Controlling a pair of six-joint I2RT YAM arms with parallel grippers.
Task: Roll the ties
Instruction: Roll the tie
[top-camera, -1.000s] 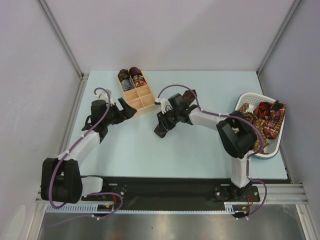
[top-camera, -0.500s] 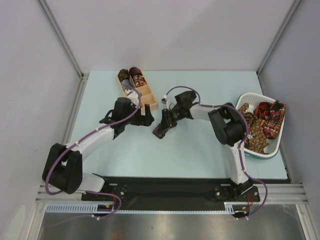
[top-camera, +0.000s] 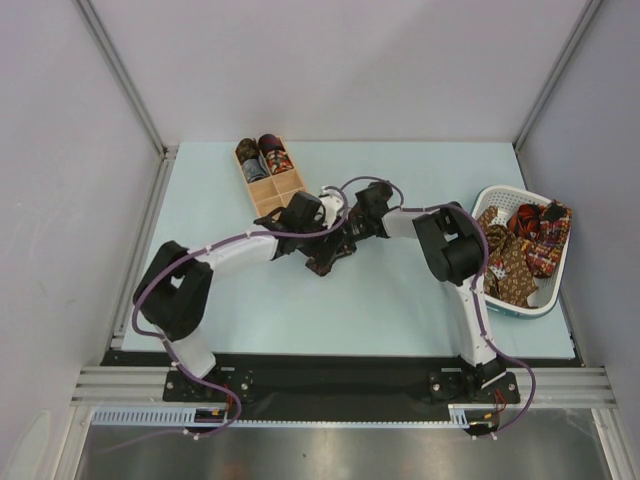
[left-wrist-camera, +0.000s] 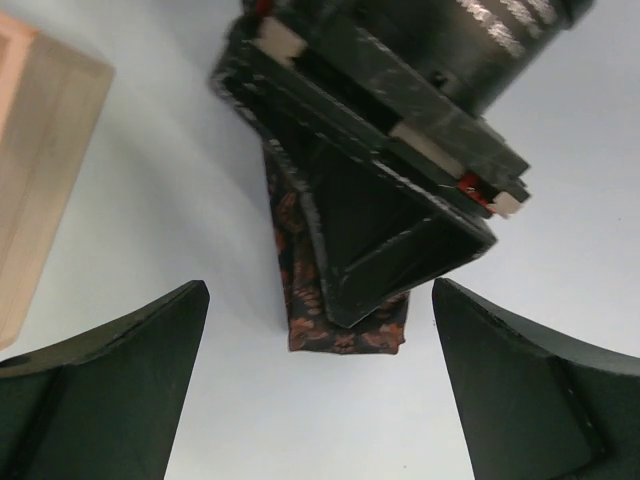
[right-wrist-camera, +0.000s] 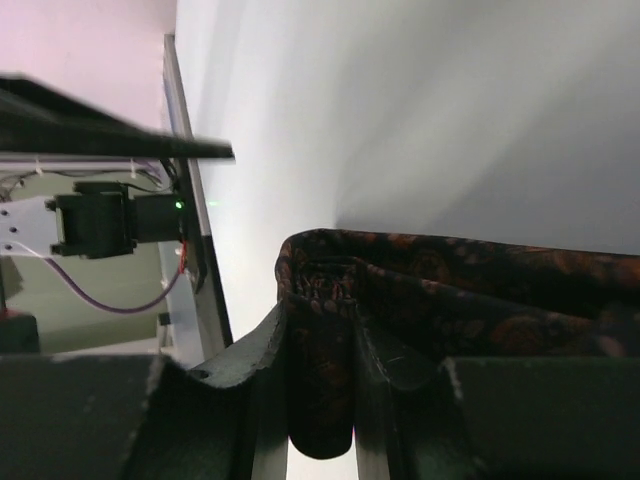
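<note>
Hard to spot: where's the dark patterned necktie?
The dark patterned fabric necktie lies mid-table in the top view, beside the wooden compartment box, pinched in the right fingers.

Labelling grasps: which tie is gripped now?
The dark maroon tie at mid-table, clamped in the right gripper; the rest sit rolled in the wooden box or heaped in the white basket.

A compartmented wooden box (top-camera: 268, 196) sits upper left of centre on the pale blue bench (top-camera: 380, 310); a white plastic basket (top-camera: 520, 311) stands at its right edge.
</note>
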